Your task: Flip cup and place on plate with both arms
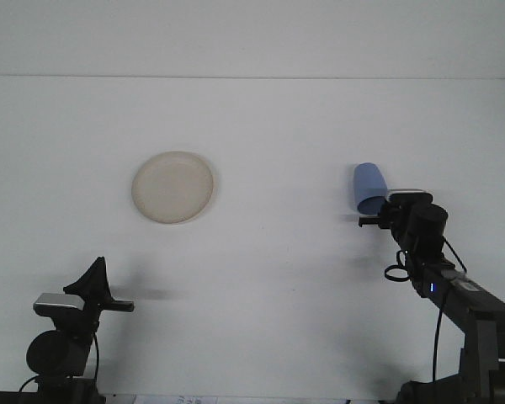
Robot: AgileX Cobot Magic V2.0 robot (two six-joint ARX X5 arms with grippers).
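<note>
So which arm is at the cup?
The right arm: its gripper is at the blue cup. The left gripper sits low at the near edge, far from cup and plate.

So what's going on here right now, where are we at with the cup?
The right gripper is at the near end of the blue cup on the right side of the table; whether it has gripped it can't be told from this view. The cup isn't on the cream plate, which sits empty over on the left. The left gripper is parked low at the near left, touching nothing.
</note>
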